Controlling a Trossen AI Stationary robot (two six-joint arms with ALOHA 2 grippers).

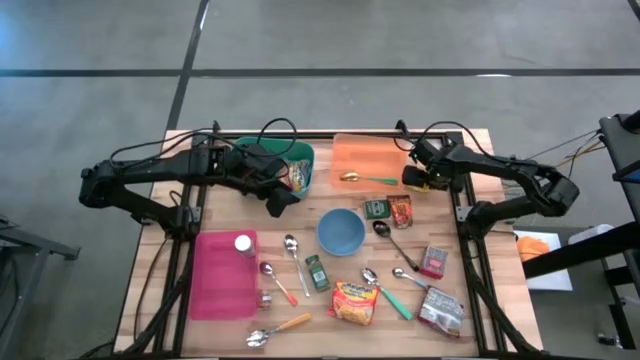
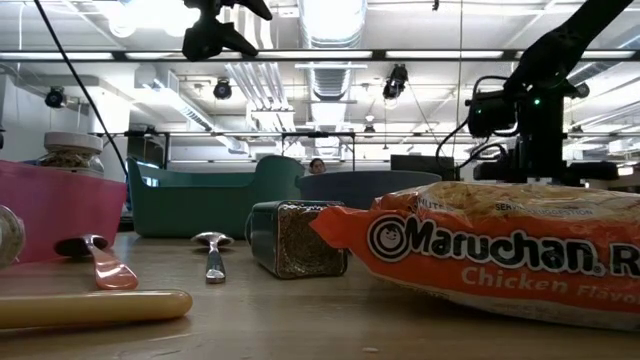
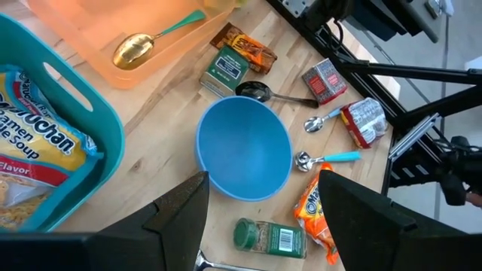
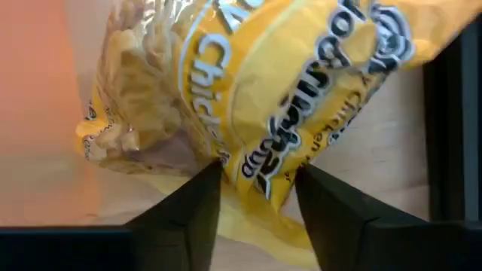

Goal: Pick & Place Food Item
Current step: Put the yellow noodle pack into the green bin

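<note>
Overhead, the right gripper (image 1: 418, 178) sits at the right edge of the orange tray (image 1: 350, 153), its two dark fingers (image 4: 192, 211) still part open, closing around the crinkled edge of a yellow chicken noodle packet (image 4: 248, 98), which fills the right wrist view and lies on the table beside the tray's orange wall. A gold spoon with a green handle (image 1: 362, 178) lies in that tray. Across the table, the left gripper (image 1: 277, 200) hovers just off the teal bin (image 1: 300, 152), its fingers (image 3: 181, 214) spread apart and holding nothing; the left wrist view looks down between them onto a blue bowl (image 3: 245, 150). A Maruchan soup packet (image 3: 34, 169) lies inside the teal bin. On the wooden table (image 1: 470, 250) near the bowl lie a green spice jar (image 1: 316, 271), an orange Maruchan chicken ramen packet (image 1: 355, 302), a small green box (image 1: 376, 208), a brown-orange snack packet (image 1: 401, 210), a red box (image 1: 433, 261) and a silvery wrapped pack (image 1: 441, 311), with several spoons scattered among them. A pink tray (image 1: 220, 285) at the table's left carries a capped jar (image 1: 244, 244). From table height, the ramen packet dominates the foreground, and a person's head shows in the room beyond.
</note>
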